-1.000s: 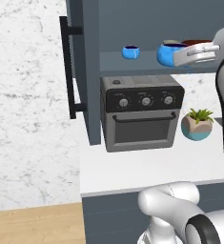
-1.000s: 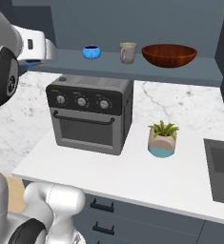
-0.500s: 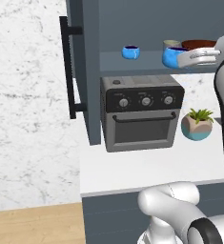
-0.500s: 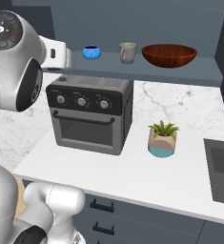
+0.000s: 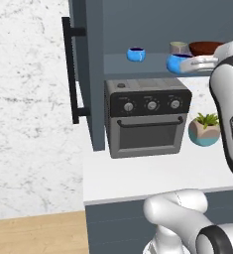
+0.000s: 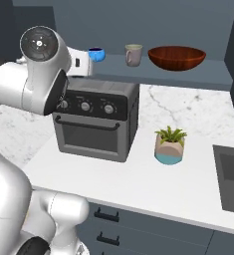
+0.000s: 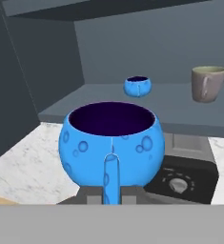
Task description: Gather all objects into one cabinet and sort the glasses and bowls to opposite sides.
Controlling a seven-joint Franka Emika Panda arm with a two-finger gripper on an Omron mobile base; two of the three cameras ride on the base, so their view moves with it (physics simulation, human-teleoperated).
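One blue cup (image 7: 111, 146), clamped in the closed gripper (image 7: 111, 196), has moved rightward toward centre frame, approaching the cabinet shelf (image 7: 180, 113).

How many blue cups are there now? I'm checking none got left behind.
2. One blue cup is held in the gripper in front of the cabinet shelf; the other blue cup stands on that shelf, left of the grey-beige mug.

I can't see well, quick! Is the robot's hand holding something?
Gripper: shut on the blue cup, held by its handle.
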